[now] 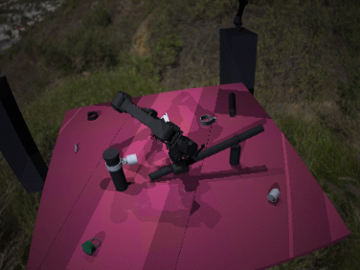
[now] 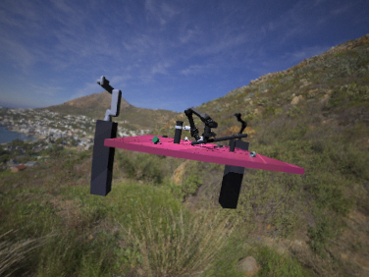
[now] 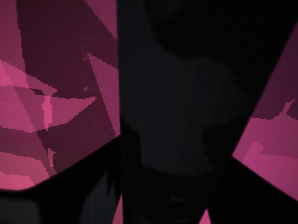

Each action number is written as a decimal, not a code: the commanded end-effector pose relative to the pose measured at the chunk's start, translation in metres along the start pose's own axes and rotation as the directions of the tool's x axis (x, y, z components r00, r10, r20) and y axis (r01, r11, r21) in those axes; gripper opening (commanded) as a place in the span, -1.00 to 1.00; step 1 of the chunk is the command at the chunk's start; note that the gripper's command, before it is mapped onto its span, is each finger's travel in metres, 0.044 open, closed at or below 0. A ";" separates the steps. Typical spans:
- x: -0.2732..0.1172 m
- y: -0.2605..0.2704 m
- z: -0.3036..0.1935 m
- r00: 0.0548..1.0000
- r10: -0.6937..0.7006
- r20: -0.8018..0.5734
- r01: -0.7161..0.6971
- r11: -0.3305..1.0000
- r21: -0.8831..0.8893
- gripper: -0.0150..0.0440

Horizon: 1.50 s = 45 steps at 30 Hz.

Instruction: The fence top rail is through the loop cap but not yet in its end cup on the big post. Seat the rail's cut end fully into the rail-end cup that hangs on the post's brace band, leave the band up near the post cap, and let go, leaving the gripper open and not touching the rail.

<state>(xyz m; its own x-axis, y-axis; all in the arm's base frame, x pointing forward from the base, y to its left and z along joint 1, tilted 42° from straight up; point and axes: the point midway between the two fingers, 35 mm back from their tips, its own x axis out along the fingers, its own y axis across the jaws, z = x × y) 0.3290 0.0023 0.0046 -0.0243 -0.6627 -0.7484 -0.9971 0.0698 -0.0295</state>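
The dark fence rail (image 1: 217,150) (image 3: 170,105) slants down from upper right to lower left. It passes through the loop cap on top of the small post (image 1: 235,157). Its cut end (image 1: 153,176) is low, apart from the big post (image 1: 120,179) (image 2: 177,137). A light rail-end cup (image 1: 132,159) (image 2: 185,128) hangs on the brace band (image 1: 114,166) just below the black post cap (image 1: 111,154), its mouth towards the rail side, above the cut end. My gripper (image 1: 180,167) (image 3: 165,144) is shut on the rail between the cut end and the small post. The rail hides much of the finger contact.
A clamp ring (image 1: 206,120) and a black cylinder (image 1: 232,105) lie at the back. A dark ring (image 1: 92,116) lies back left. A light cup (image 1: 273,194) is at the right, a green padlock-like piece (image 1: 88,247) at the front left. The big post stands left of my gripper.
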 end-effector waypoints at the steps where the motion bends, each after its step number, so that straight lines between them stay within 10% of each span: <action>1: -0.005 -0.001 0.001 1.000 -0.003 -0.002 0.003 1.000 -0.009 -0.49; 19: -0.088 -0.003 -0.012 0.941 -0.167 -0.296 0.170 0.985 -0.015 -0.49; 45: -0.085 -0.002 -0.011 0.947 -0.151 -0.284 0.153 0.988 -0.016 -0.49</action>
<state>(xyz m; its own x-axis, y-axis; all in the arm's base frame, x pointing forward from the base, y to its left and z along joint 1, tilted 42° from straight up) 0.3303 0.0490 0.0731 0.1016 -0.8496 -0.5176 -0.9907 -0.0390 -0.1304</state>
